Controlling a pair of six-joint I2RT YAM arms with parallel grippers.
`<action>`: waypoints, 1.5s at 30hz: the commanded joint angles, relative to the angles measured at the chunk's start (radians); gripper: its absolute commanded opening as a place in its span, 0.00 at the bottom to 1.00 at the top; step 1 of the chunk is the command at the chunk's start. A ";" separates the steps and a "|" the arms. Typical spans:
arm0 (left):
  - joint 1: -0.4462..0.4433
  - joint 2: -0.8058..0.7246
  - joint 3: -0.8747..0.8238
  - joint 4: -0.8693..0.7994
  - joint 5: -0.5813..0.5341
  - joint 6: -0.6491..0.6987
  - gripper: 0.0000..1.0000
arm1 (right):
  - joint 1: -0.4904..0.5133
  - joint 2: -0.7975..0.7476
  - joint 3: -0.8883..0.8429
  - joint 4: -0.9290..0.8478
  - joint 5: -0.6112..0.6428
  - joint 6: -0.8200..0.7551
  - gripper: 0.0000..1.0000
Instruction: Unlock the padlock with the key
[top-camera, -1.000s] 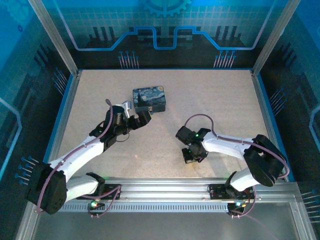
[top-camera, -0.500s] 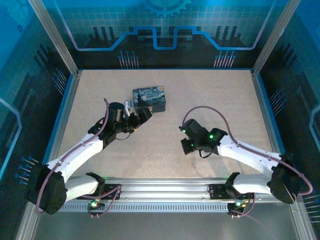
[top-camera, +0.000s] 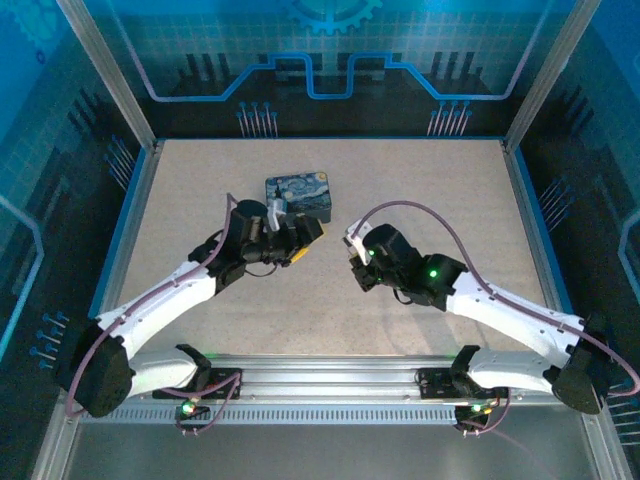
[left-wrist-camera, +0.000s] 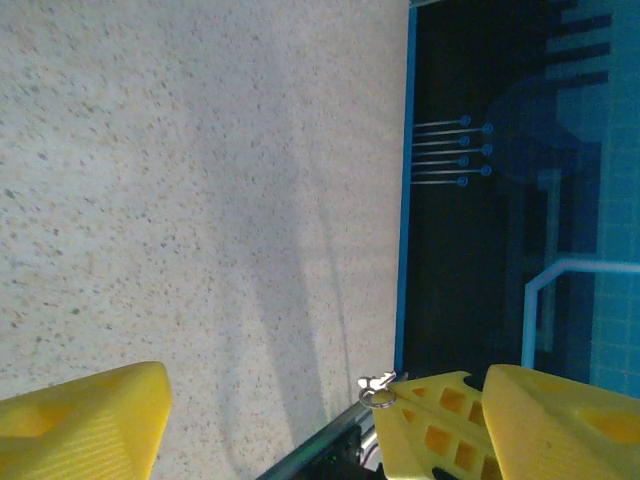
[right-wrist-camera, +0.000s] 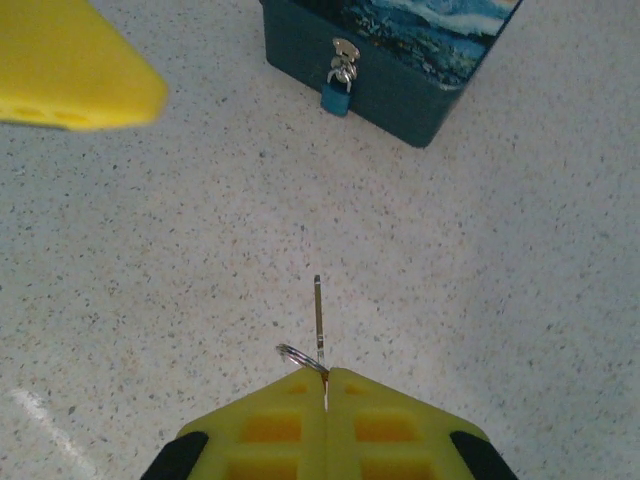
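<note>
- From above, my left gripper (top-camera: 306, 242) hovers just in front of the dark-blue rectangular tin with the swirly yellow-and-blue painting print (top-camera: 298, 195), on its near side. My right gripper (top-camera: 356, 254) sits a little to the right of it, aimed up and left across the speckled beige table (top-camera: 450, 200) towards the same tin.
- In my left wrist view, my two yellow fingers (left-wrist-camera: 85, 420) stand wide apart with mostly bare tabletop between them, so this gripper is released. Just inside my right-hand finger is another yellow ribbed fingertip with a small silvery ring at its tip.
- In my right wrist view, my yellow fingers are clenched flat together on the small thin silvery metal key (right-wrist-camera: 317, 315).
- The key's blade sticks straight out past my fingertips, long axis in line with the gripper, tip pointing away towards the tin. Its ring lies just left of my fingertips.
- The tiny blue padlock with a silvery shackle (right-wrist-camera: 338, 92) hangs on the tin's facing wall, shackle up and body down. It is ahead of the key tip, well apart from it.
</note>
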 joint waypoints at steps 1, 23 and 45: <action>-0.034 0.036 0.049 -0.012 0.012 -0.016 0.80 | 0.032 0.030 0.035 0.010 0.076 -0.063 0.00; -0.089 0.003 -0.017 0.213 -0.020 0.035 0.74 | -0.248 -0.090 -0.139 0.256 -0.635 0.164 0.00; -0.086 0.055 0.015 0.380 0.129 0.129 0.64 | -0.436 -0.121 -0.259 0.599 -1.049 0.445 0.00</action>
